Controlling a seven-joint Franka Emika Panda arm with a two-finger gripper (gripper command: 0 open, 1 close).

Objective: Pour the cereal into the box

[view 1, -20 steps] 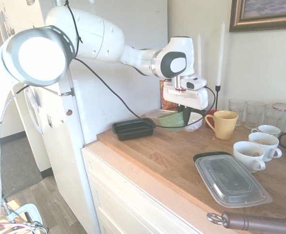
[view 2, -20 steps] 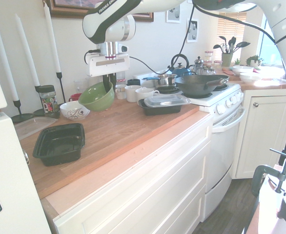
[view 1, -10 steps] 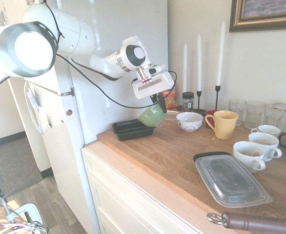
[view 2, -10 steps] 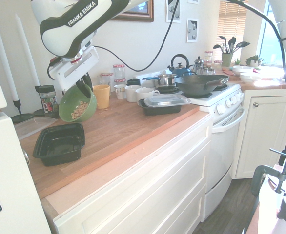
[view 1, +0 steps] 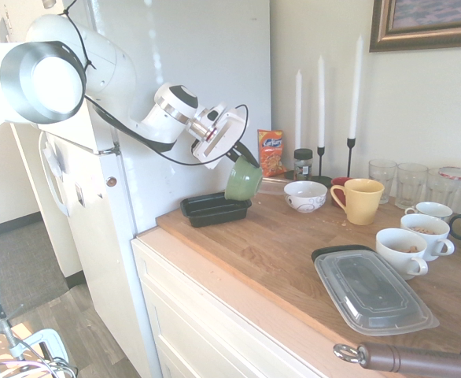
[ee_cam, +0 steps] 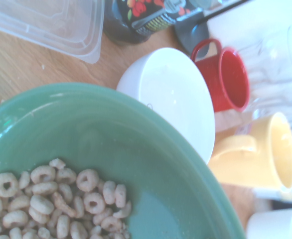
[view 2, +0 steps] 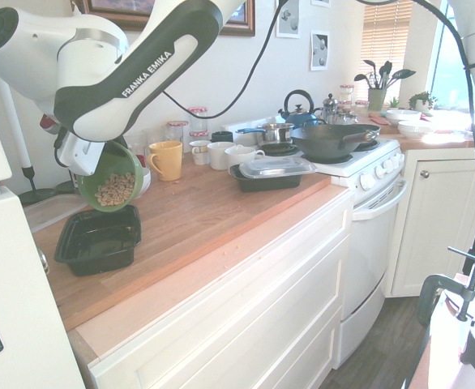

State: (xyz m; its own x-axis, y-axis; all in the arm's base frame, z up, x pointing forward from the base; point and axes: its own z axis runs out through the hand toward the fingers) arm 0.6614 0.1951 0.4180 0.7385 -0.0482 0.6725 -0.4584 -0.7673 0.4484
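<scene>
A green bowl [view 1: 243,181] hangs tilted steeply over the far end of the box [view 1: 214,209], a shallow black tray at the counter's left end. My gripper [view 1: 246,156] is shut on the bowl's upper rim. In the second exterior view the bowl's [view 2: 112,177] mouth faces the camera, and the cereal [view 2: 114,189], tan rings, lies heaped against its lower wall, just above the box [view 2: 100,239]. The wrist view shows the cereal [ee_cam: 51,199] inside the green bowl [ee_cam: 151,164]. The box looks empty.
A white patterned bowl [view 1: 305,195], yellow mug [view 1: 359,199], red cup [ee_cam: 230,79], white cups [view 1: 403,250] and glasses [view 1: 410,183] stand behind. A clear-lidded container [view 1: 372,290] lies front right. An orange packet [view 1: 271,151] and candles [view 1: 321,110] line the wall; the fridge [view 1: 136,94] is on the left.
The arm carried the green bowl from the back of the counter leftward to above the black tray and tipped it further, so the cereal slid toward the lower rim.
</scene>
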